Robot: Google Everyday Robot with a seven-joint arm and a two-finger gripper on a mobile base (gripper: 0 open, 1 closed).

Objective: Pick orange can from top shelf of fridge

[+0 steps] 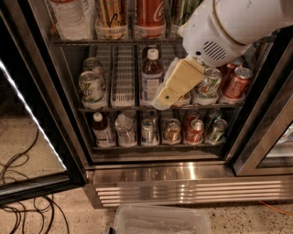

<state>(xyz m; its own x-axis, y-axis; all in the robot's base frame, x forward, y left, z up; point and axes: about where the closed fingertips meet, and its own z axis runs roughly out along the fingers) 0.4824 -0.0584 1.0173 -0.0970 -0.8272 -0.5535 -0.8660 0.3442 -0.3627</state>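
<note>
Under the top shelf (87,41) — jaws aslant down-left, arm (238,27) above.

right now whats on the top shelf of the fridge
On the top shelf, left to right: a clear bottle, the orange can, a red cola can, then a green can mostly hidden by the arm. The gripper hangs lower, before the middle rack.

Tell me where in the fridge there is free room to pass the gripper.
Free: the empty white lane between the left cans and the bottle, middle rack. Top shelf and bottom rack are packed. The gripper hangs right of that bottle.
</note>
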